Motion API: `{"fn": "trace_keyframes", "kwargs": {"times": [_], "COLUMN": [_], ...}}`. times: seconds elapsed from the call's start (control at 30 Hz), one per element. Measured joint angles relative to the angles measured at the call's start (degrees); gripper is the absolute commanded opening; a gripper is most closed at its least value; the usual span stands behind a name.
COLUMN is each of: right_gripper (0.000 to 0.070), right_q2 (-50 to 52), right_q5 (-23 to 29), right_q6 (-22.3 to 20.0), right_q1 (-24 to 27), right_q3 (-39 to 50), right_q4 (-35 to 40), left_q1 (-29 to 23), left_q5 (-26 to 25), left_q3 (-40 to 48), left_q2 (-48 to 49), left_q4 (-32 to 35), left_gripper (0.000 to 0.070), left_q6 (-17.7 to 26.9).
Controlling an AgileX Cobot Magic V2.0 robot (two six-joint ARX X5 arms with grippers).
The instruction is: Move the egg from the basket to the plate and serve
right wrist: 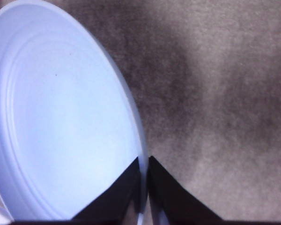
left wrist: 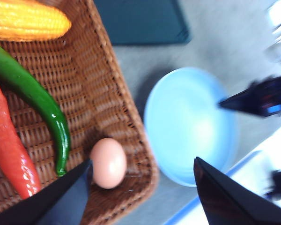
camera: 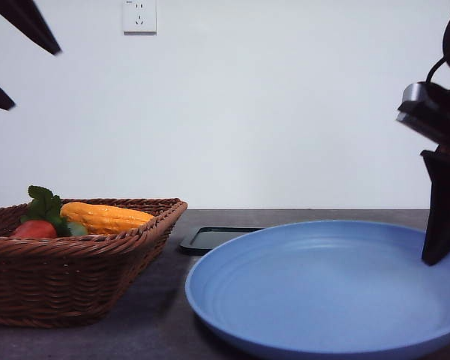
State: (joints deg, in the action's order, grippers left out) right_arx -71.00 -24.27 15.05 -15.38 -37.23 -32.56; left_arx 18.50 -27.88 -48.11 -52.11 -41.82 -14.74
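Egg (left wrist: 108,162) first: small, smooth, pinkish-tan and oval, it's sitting inside the brown woven wicker basket (left wrist: 96,79) down in a corner, right by the braided rim; a long green pepper (left wrist: 37,101) curves along next to it, with a long red pepper (left wrist: 9,145) beyond that and a yellow corn cob (left wrist: 28,19) at the far end of the basket; from the front view you get the basket (camera: 82,262) on the left side of the dark grey table (camera: 165,315), with the corn (camera: 105,217), a bit of something red (camera: 34,229) and some green leaves (camera: 43,202) poking over the rim, egg hidden from that angle.

Left gripper (left wrist: 140,187) hangs above the basket's corner with its black fingers (left wrist: 61,197) spread wide; one finger sits just beside the egg in the wrist view, the other out over the table past the basket edge; nothing between them, not touching the egg as far as I can see.

Big round light-blue plate (camera: 322,292) sits on the table just right of the basket, not touching it; a flat black rectangular tray (camera: 217,238) lies behind, between the two.

Right gripper (right wrist: 143,187) has its fingers (right wrist: 173,197) pressed together on the plate's (right wrist: 61,122) raised rim, one inside and one outside, pinching it; in the front view that arm's black finger (camera: 441,225) comes down onto the plate's right edge.
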Motion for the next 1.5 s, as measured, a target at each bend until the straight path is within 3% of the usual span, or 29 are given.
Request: {"fn": "trace_keyframes", "kwargs": {"times": [0.1,0.3,0.53,1.1,1.3,1.5], "right_gripper": [0.0000,0.0000,0.0000,0.0000,0.0000,0.0000], "right_q2": [1.51,2.84,3.16,3.16,3.16,3.16], "right_q5": [0.02,0.05,0.19,0.24,0.24,0.26], "right_q6": [-0.09,-0.23,-0.26,-1.38,-1.40,-1.52], "right_q1": [0.35,0.44,0.46,0.44,0.44,0.45], "right_q3": [0.00,0.00,0.00,0.00,0.00,0.00], "right_q4": [-0.11,-1.30,-1.52,-1.55,-1.55,-1.55], "left_q1": [5.58,14.23,20.15,21.34,21.34,21.31], "left_q5": [7.00,14.72,23.20,25.75,27.62,27.95], "left_q3": [-2.80,-6.08,-6.15,-6.15,-6.15,-6.18], "left_q2": [-3.75,-12.88,-21.60,-33.57,-33.71,-33.70], "left_q4": [0.24,-0.36,-0.72,0.28,0.32,0.92], "left_gripper": [0.0423,0.0423,0.0423,0.0417,0.0298,0.0252], "left_q6": [0.31,0.46,1.05,1.96,2.37,3.01]}}
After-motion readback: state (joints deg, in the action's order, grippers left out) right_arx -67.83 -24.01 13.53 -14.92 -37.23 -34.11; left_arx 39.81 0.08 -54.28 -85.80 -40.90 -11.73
